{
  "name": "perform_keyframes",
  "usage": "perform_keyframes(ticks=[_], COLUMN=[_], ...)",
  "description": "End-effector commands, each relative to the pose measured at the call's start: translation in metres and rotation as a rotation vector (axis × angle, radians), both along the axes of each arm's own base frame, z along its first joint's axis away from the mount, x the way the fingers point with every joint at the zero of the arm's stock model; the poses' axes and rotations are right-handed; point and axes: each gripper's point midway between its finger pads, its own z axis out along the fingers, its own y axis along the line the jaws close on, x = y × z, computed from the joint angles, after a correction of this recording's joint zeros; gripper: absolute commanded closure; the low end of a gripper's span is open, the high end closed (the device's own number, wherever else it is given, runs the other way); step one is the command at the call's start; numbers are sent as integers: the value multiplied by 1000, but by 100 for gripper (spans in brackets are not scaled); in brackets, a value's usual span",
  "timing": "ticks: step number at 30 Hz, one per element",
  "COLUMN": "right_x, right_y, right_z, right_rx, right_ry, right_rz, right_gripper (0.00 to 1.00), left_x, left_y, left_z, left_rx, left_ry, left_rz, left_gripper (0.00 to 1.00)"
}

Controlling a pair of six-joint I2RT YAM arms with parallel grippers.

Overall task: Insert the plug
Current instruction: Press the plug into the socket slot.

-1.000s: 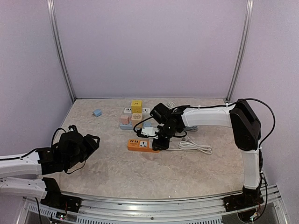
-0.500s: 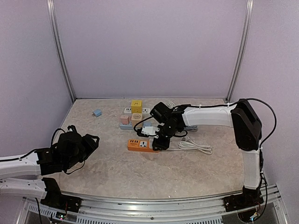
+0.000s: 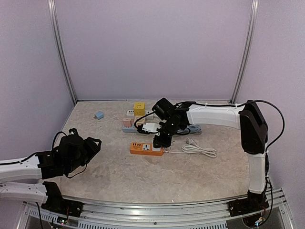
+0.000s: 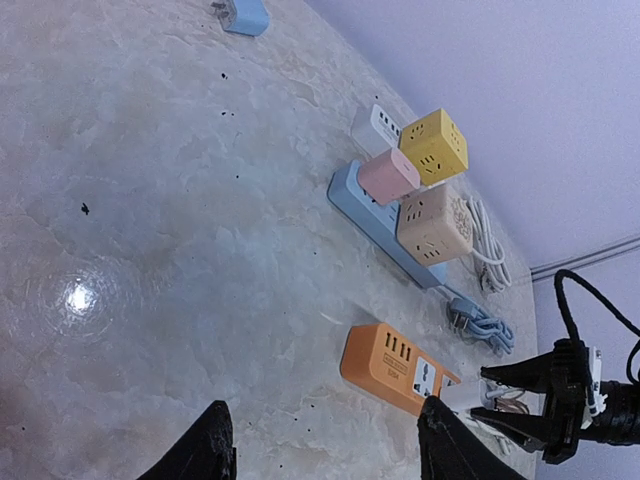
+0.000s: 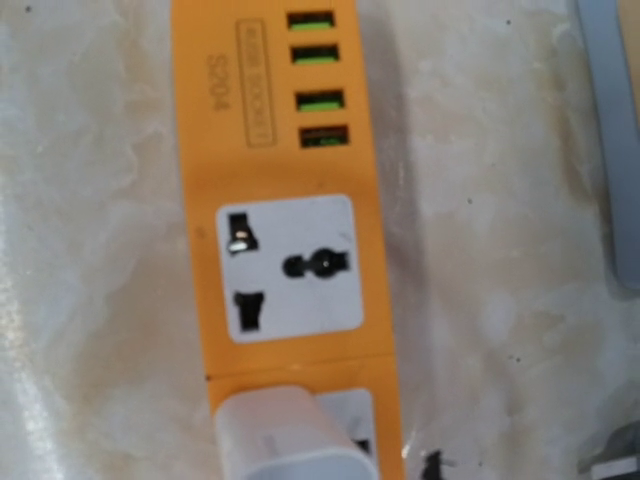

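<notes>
**A:** Left side first?
**B:** Left claw (image 4: 322,412) is spread wide with nothing between its fingers, well above the table (image 4: 150,200). No change over the last second. The task items are well off to its far right.

**A:** Strip?
**B:** The orange power strip (image 3: 143,148) lies flat, just below the right claw's tips, roughly where it was.

**A:** Plug?
**B:** The white plug (image 5: 290,440) sits in the strip's end socket, the one nearest the right claw. The next socket (image 5: 285,265), further from the claw, is free.

**A:** So what changed?
**B:** The right claw (image 4: 488,396). A second ago it was down on that end of the strip. Now it's lifted and backed off a little, fingers spread, not touching the plug. It looks like a release after the push.

**A:** Done, then?
**B:** Probably. The plug stayed put when the claw let go. I can't confirm it's fully seated, because the prongs are hidden and the wrist view crops the plug's lower edge.
</notes>
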Motion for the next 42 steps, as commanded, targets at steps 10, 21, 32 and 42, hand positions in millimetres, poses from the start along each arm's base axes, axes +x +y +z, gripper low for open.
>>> perform_keyframes(ticks=[10,21,32,42], right_x=[-30,-30,-15,-16], right_y=[-3,-1,16,-10], right_z=[-21,-19,55,132], right_rx=[-83,-110,28,209], right_ry=[50,-22,-122,-232], right_rz=[80,78,44,-129], right_gripper=[80,67,50,19], left_x=[2,3,8,68], left_y=[3,9,24,69], left_z=[-2,-2,4,57], left_rx=[35,52,79,93], left_ry=[-4,8,26,83], left_rz=[2,27,79,166], left_gripper=[41,37,20,1])
